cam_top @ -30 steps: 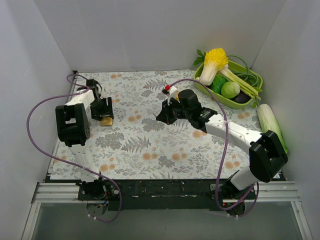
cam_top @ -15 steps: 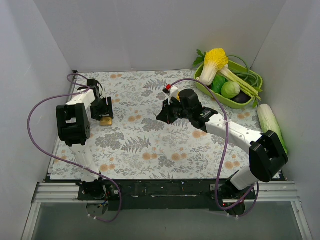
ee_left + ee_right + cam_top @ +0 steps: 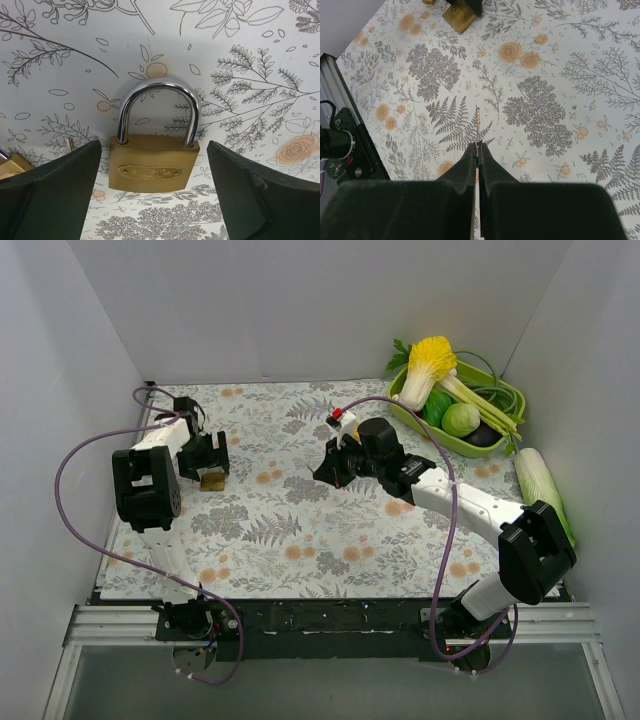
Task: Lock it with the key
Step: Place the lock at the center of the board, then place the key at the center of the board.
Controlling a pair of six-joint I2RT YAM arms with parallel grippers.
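Observation:
A brass padlock (image 3: 152,162) with a chrome shackle, both shackle legs in the body, lies flat on the floral mat. My left gripper (image 3: 154,167) stands open around it, one dark finger on each side, neither touching the body. From above, the padlock (image 3: 212,480) lies at the mat's left side under the left gripper (image 3: 205,462). My right gripper (image 3: 478,145) is shut on the key (image 3: 478,122), whose thin blade sticks out edge-on beyond the fingertips. It hovers over the mat's middle (image 3: 325,472), pointing toward the padlock (image 3: 459,17). The key cannot be made out from above.
A green basket (image 3: 432,435) of vegetables stands at the back right, with a long cabbage (image 3: 545,490) beside it at the right wall. Another small brass piece (image 3: 11,166) lies just left of the left finger. White walls close in three sides.
The left gripper's jaws have widened and no longer touch the padlock, which rests on the mat. The right arm shifted only slightly a second ago, then held still.

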